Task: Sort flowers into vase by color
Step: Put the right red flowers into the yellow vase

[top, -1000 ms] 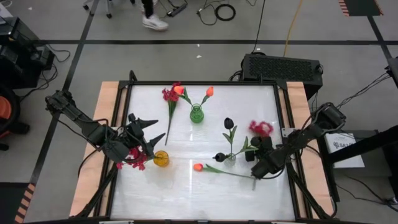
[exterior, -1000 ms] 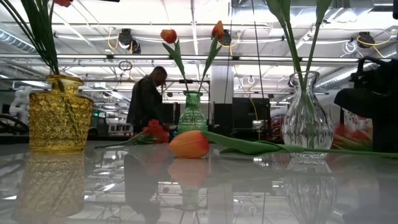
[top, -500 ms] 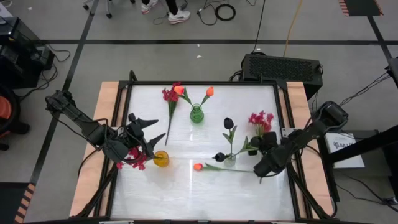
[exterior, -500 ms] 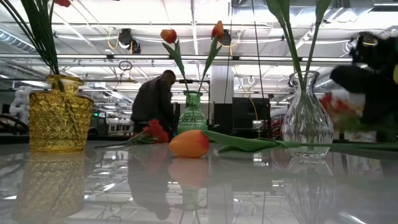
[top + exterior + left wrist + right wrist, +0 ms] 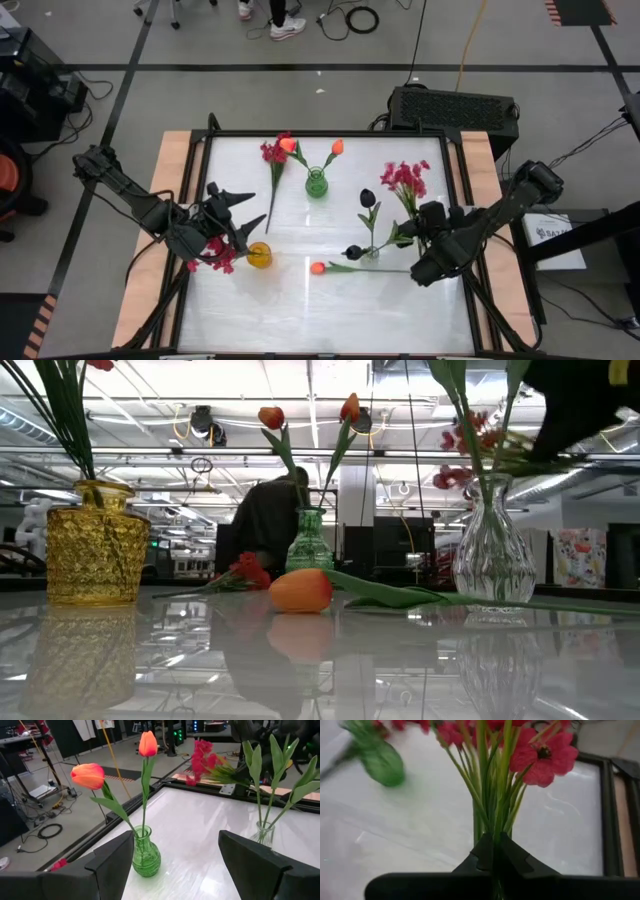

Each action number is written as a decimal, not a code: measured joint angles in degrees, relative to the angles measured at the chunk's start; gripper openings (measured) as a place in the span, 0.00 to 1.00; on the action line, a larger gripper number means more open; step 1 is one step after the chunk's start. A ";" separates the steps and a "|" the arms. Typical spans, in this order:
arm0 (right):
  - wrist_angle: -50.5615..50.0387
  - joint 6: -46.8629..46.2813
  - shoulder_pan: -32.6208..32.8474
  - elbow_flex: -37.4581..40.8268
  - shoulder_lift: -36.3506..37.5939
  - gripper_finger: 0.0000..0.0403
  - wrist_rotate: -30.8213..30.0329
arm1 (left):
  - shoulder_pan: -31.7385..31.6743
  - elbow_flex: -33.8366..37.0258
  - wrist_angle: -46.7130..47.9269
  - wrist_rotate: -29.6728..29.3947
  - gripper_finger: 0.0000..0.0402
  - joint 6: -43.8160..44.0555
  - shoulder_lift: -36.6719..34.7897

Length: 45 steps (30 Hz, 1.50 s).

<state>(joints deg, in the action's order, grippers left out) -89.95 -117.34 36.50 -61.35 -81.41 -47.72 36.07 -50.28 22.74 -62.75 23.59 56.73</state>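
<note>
My right gripper is shut on a crimson-pink spray, held up by the table's right edge beside the clear vase. That vase holds three black blooms. An orange tulip lies on its side on the table in front of that vase. The green vase holds two orange tulips. The yellow vase holds crimson sprays. Another crimson spray lies flat at the far left. My left gripper hangs open above the yellow vase. My right gripper pinches the spray's bunched green stems between its two fingers, below the blooms. The spray is lifted clear of the table. Its stems reach out past the fingertips toward the far left, and the blooms hang high by the clear vase's neck.
A black frame rims the white table, with wooden strips at both sides. The black blooms' leafy stems rise from the clear vase close to the held spray. A person stands beyond the far edge.
My right gripper has risen and tipped, taking the crimson-pink spray up off the table by the right edge. The spray's blooms have swung toward the far edge and now stand high beside the clear vase.
</note>
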 joint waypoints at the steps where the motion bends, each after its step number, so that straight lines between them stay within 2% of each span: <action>1: -0.04 0.51 0.03 -0.88 0.15 0.00 -0.97 | 0.00 0.00 -0.04 0.23 0.73 0.00 0.00; 9: -0.03 13.31 -0.01 -5.81 1.46 0.00 -4.05 | 0.00 0.00 -0.07 1.26 0.73 0.00 0.00; 18: -0.09 38.21 -0.01 -8.24 7.80 0.00 0.16 | 0.00 0.00 -0.41 1.26 0.73 -0.02 0.00; 31: -0.14 76.28 -0.03 -12.69 22.37 0.00 -0.65 | 0.00 0.00 -1.50 1.26 0.73 0.02 0.00; 35: 0.22 87.88 -0.03 -14.27 24.79 0.00 -5.95 | 0.00 0.00 -2.29 1.28 0.73 -0.21 0.00; 39: 4.82 95.75 -0.03 -16.83 25.56 0.00 -16.41 | 0.00 0.00 -3.52 1.28 0.73 -0.50 0.00; 43: 16.89 102.39 -0.06 -19.61 25.62 0.00 -25.39 | 0.00 0.00 -5.42 1.26 0.73 -2.09 0.00; 45: 26.17 108.55 -0.24 -20.70 25.62 0.00 -26.95 | 0.00 0.00 -7.63 1.28 0.73 -4.22 0.00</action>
<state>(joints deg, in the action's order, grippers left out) -63.78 -8.79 36.26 -82.04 -55.79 -74.67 36.07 -50.28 15.11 -61.47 19.38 56.73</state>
